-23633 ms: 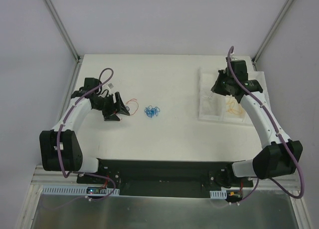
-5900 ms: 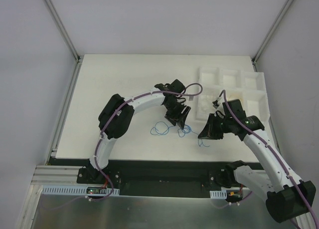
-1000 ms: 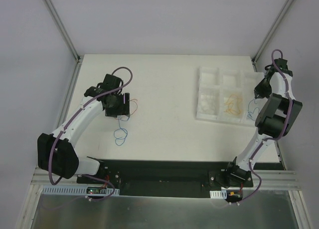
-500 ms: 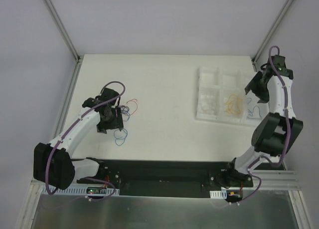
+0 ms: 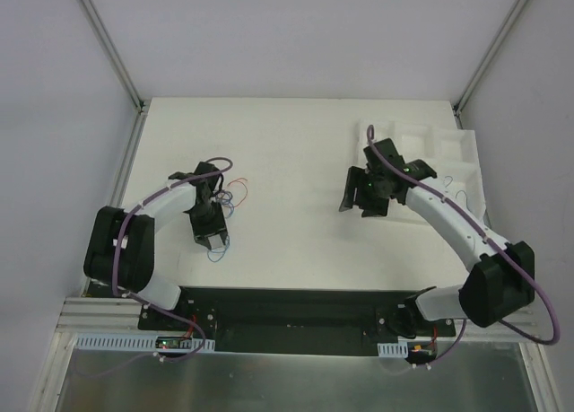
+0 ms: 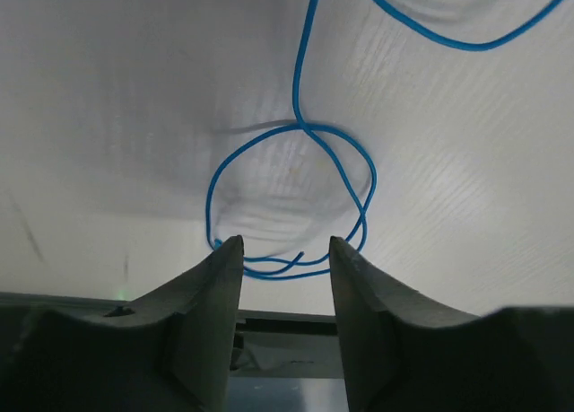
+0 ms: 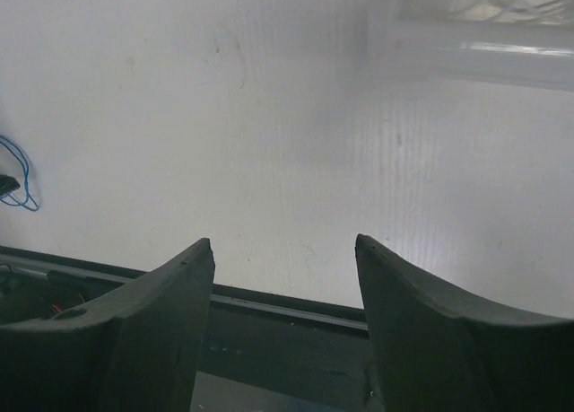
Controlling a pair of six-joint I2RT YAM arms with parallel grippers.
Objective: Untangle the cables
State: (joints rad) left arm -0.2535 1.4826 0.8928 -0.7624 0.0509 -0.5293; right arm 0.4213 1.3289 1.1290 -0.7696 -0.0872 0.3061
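Left gripper (image 6: 285, 250), jaws partly open, straddles the near edge of the blue cable loop (image 6: 301, 126) without gripping it. Right gripper (image 7: 283, 241) stands wide and empty.

We show a blue cable loop (image 6: 303, 129) on the white table (image 6: 117, 89), a red cable (image 5: 239, 179) farther off, and purple arm cables (image 5: 152, 199) along white arms (image 5: 448, 219).

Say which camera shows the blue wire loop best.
The left wrist view: the blue wire loop fills it. The top view shows it tiny; the right wrist view shows only a blue sliver at its left edge.
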